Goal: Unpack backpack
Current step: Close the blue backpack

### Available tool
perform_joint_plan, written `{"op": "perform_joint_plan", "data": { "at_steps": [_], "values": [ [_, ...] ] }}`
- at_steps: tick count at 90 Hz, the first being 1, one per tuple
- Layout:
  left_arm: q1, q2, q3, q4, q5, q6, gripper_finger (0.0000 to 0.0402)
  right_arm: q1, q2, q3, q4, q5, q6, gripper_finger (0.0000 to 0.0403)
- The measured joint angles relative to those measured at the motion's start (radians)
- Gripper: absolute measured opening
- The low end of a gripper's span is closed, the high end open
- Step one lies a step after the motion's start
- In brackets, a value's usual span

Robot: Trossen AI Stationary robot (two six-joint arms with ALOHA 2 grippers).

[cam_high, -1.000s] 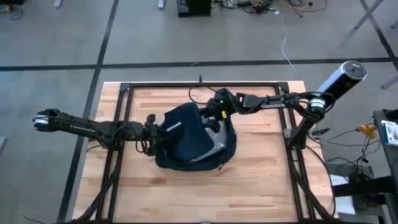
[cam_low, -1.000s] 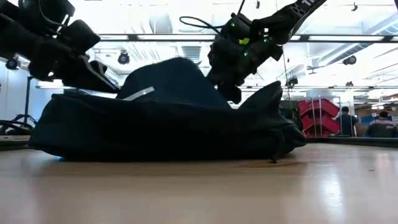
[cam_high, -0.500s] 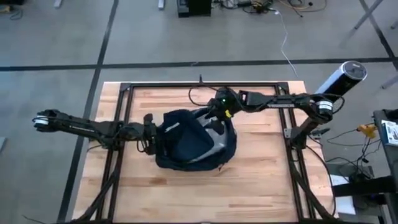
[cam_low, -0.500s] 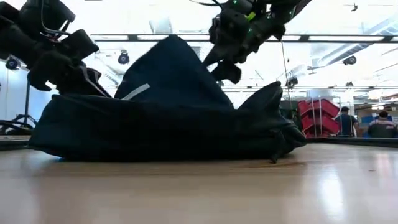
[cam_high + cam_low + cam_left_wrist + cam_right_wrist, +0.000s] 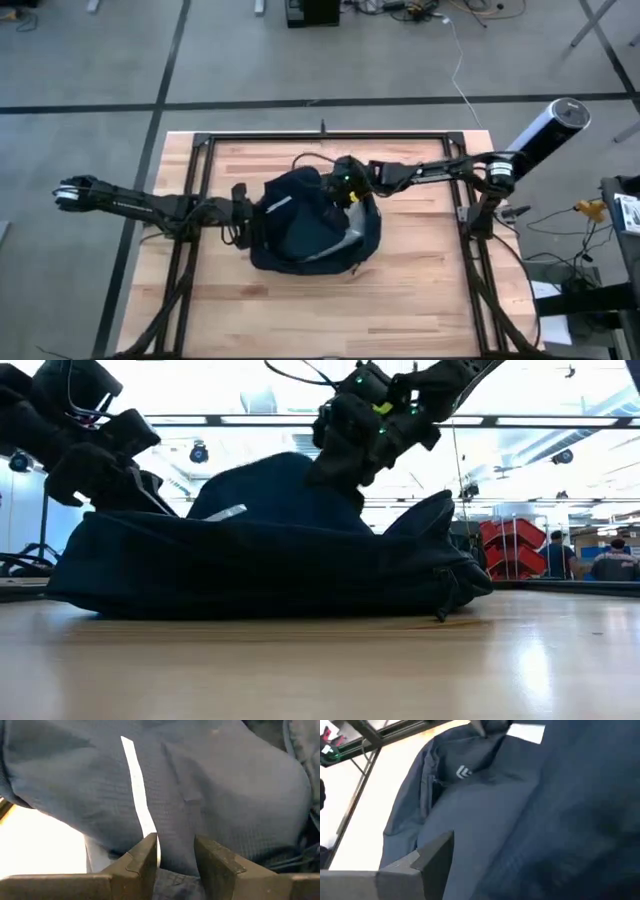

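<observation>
The dark navy backpack lies slumped on its side on the wooden table, its white stripe on top and its silvery-grey lining showing at the right. My left gripper is at its left end, shut on cloth beside the stripe. My right gripper is over the bag's far right top, low against the raised upper flap. In the right wrist view, navy cloth fills the picture and hides one finger. My left gripper pinches a fold of the navy cloth between its two fingers, just beside the white stripe, at the bag's left end. It comes nearly level from the table's left. The bag rests on the table below. My right gripper has the upper flap's cloth lying against the one finger that shows; the cloth covers the other finger. It comes slanting down from the table's right. The flap stands humped above the bag's body.
A black metal frame runs round the table top. A dark cable hangs in the air from my right arm. Bare wood spreads toward the near edge. Red bins and people stand in the room beyond.
My right gripper first rose with the backpack's upper flap, drawing it into a tall peak, then went down and toward the table's left and near edge. The flap has sunk back to a lower hump. The bag's body has stayed on the table.
</observation>
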Motion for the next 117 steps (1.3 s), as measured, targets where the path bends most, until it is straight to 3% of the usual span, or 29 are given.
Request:
{"op": "perform_joint_plan", "data": {
  "at_steps": [11, 24, 28, 38, 65, 92, 117],
  "values": [
    [0.000, 0.003, 0.000, -0.044, -0.019, -0.049, 0.0119, 0.029, 0.003, 0.014, -0.019, 0.100, -0.025, 0.0184],
    [0.000, 0.009, 0.000, -0.113, -0.043, -0.095, 0.0119, 0.078, -0.055, 0.014, -0.075, 0.196, -0.088, 0.0039],
    [0.000, 0.012, 0.000, -0.114, -0.043, -0.103, 0.0119, 0.093, -0.080, 0.014, -0.097, 0.199, -0.091, 0.0018],
    [0.000, 0.010, 0.000, -0.142, -0.062, -0.122, 0.0119, 0.144, -0.147, 0.014, -0.173, 0.266, -0.053, 0.0016],
    [0.000, 0.022, 0.000, -0.170, -0.074, -0.130, 0.0119, 0.283, -0.328, -0.003, -0.492, 0.610, 0.060, 0.0001],
    [-0.001, 0.018, 0.000, -0.129, -0.095, -0.139, 0.0119, 0.288, -0.351, -0.111, -0.691, 0.744, 0.204, 0.0002],
    [-0.022, -0.013, 0.083, -0.126, -0.057, -0.088, 0.0119, 0.276, -0.353, -0.208, -0.707, 0.742, 0.270, 0.0024]
  ]
}}
